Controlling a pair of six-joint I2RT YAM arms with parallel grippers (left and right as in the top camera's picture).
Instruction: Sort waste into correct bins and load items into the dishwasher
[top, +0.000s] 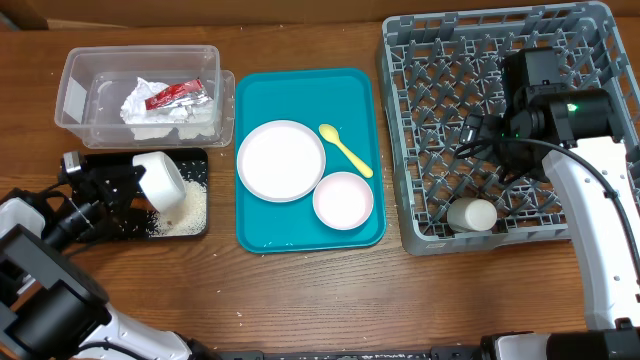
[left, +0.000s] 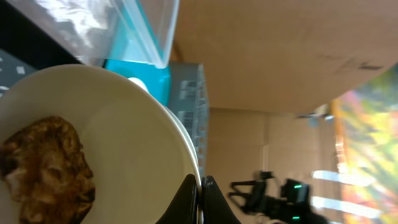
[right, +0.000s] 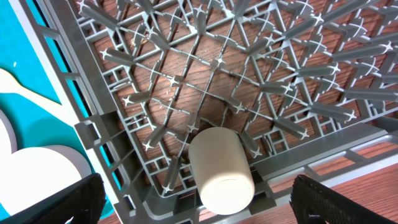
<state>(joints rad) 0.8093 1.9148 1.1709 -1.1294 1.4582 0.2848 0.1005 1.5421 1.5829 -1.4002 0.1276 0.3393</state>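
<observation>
We open on the wooden desk (top: 300, 300), and the biggest piece on it is the grey dish rack (top: 392, 120), filling the right side. The right pincer (right: 198, 199) hangs above the rack's near part with its fingers spread wide and nothing between them.

Moving left, we have the teal tray (top: 350, 100) in the centre of the desk. At far left sits the clear tub (top: 75, 100), and just near of it, almost touching, lies the black tray (top: 198, 157).

On to the dishes! The white plate (top: 281, 160) rests on the left half of the teal tray. A white bowl (top: 343, 200) sits upright beside it, toward the tray's near right corner.

The second bowl (top: 160, 180) is tipped on its side over the black tray. From the left wrist we see the left pincer (left: 201, 193) pressed tight on its rim.

The small white cup (top: 472, 215) stands upside down in the rack, in the near row among the pegs.

The yellow spoon (top: 345, 150) lies slantwise on the teal tray, far of the upright bowl and just right of the plate.

Now the waste. The crumpled napkin (top: 150, 120) is inside the clear tub. The red wrapper (top: 178, 95) lies on top of it.

Loose rice (top: 185, 212) is heaped in the black tray's near right corner, below the tipped bowl. Brown scraps (left: 46, 168) cling inside that bowl.
</observation>
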